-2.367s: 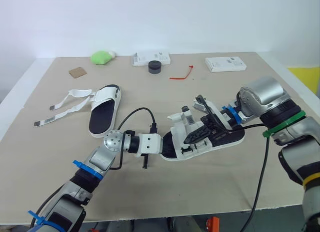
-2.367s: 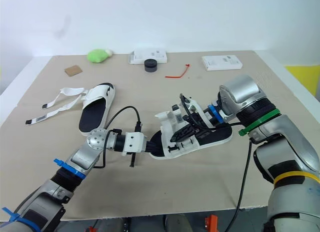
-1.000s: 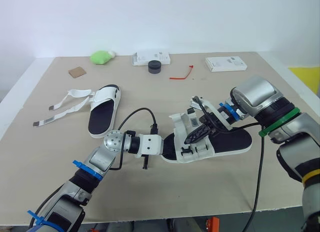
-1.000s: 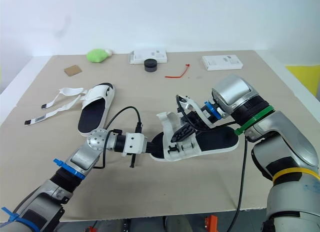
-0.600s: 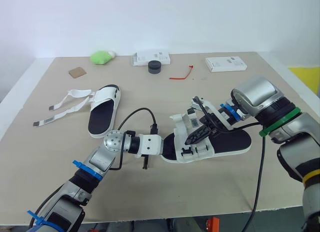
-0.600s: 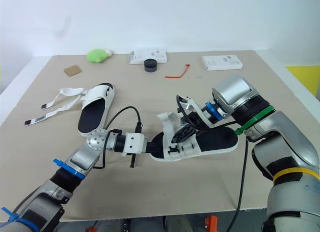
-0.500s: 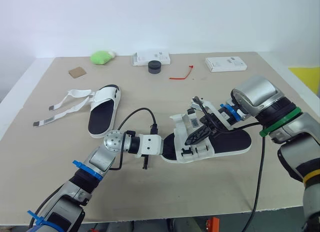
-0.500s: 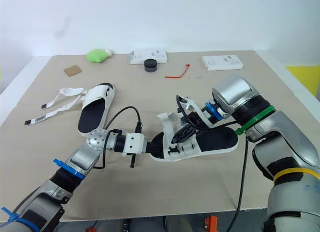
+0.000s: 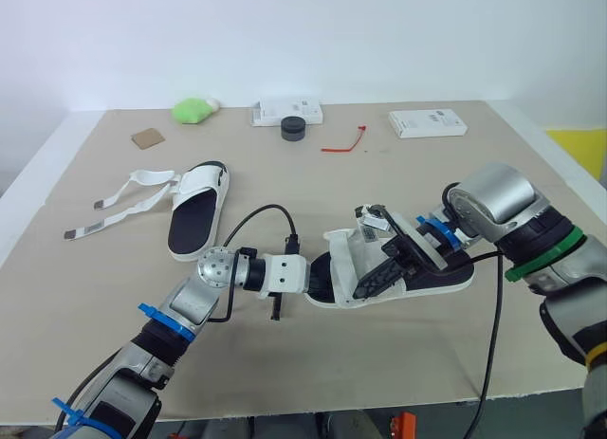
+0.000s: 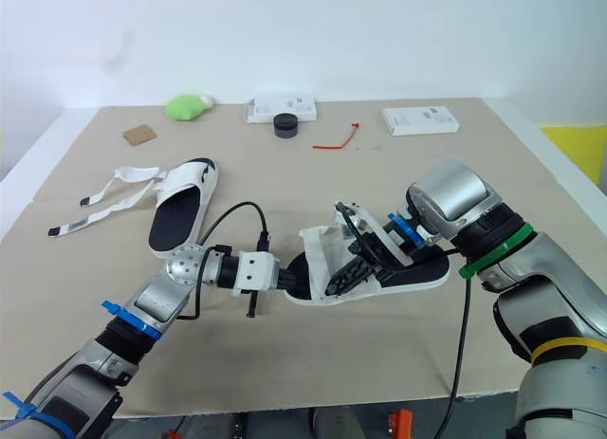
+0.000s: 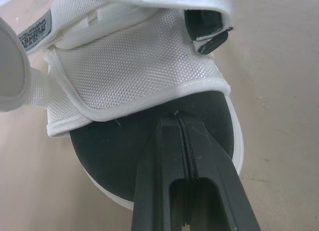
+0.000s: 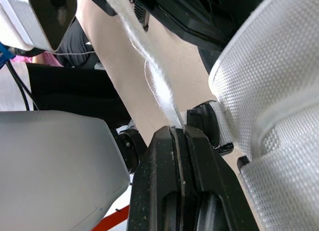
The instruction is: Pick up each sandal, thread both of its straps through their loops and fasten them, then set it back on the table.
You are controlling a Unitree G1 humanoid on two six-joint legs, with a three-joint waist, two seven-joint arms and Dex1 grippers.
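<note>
A white sandal with a black footbed (image 9: 438, 272) lies at the table's front middle. My left gripper (image 9: 312, 275) is shut on its toe end; in the left wrist view the closed fingers (image 11: 169, 141) pinch the black sole under the white mesh upper (image 11: 134, 66). My right gripper (image 9: 361, 290) is low over the sandal's front side, shut on a thin white strap (image 12: 162, 94). The upper (image 9: 347, 253) is folded toward the toe. The second sandal (image 9: 197, 210) lies to the left, its two straps (image 9: 121, 198) loose on the table.
Along the far edge lie a green lump (image 9: 193, 107), a white box (image 9: 286, 109), a black round cap (image 9: 293, 127), a red tie (image 9: 344, 141) and another white box (image 9: 427, 122). A brown card (image 9: 147, 137) lies at far left.
My right gripper has dropped down and toward the table's front edge, drawing the strap over the sandal's upper. The left gripper holds the toe as before.
</note>
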